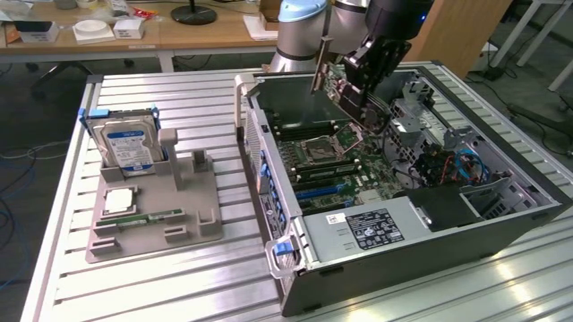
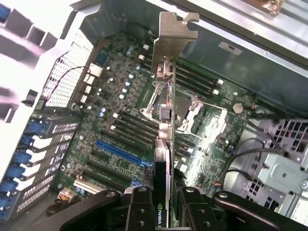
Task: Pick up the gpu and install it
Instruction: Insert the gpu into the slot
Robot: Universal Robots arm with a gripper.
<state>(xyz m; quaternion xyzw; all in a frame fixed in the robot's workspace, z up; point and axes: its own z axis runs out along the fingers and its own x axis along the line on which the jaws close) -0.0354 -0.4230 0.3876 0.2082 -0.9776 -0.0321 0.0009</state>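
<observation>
My gripper (image 1: pixel 366 75) is shut on the gpu (image 1: pixel 343 94), a thin dark card held tilted in the air above the open computer case (image 1: pixel 501 221). Its pale metal bracket (image 1: pixel 318 67) points toward the exterior view's left. In the wrist view the gpu (image 2: pixel 162 159) shows edge-on between my fingers (image 2: pixel 140 208), with the bracket (image 2: pixel 171 41) at its far end. The card hangs over the motherboard (image 2: pixel 120 96) near the processor socket (image 2: pixel 190 113). A blue expansion slot (image 2: pixel 120 151) lies on the board off to one side of the card, apart from it.
A grey holder (image 1: pixel 179 221) on the slatted table, at the exterior view's left, carries a silver hard drive (image 1: pixel 128 146), a processor chip (image 1: pixel 121 200) and a green memory stick (image 1: pixel 143 218). Cables and a drive cage (image 1: pixel 439 151) crowd the case's right side. A desk stands behind.
</observation>
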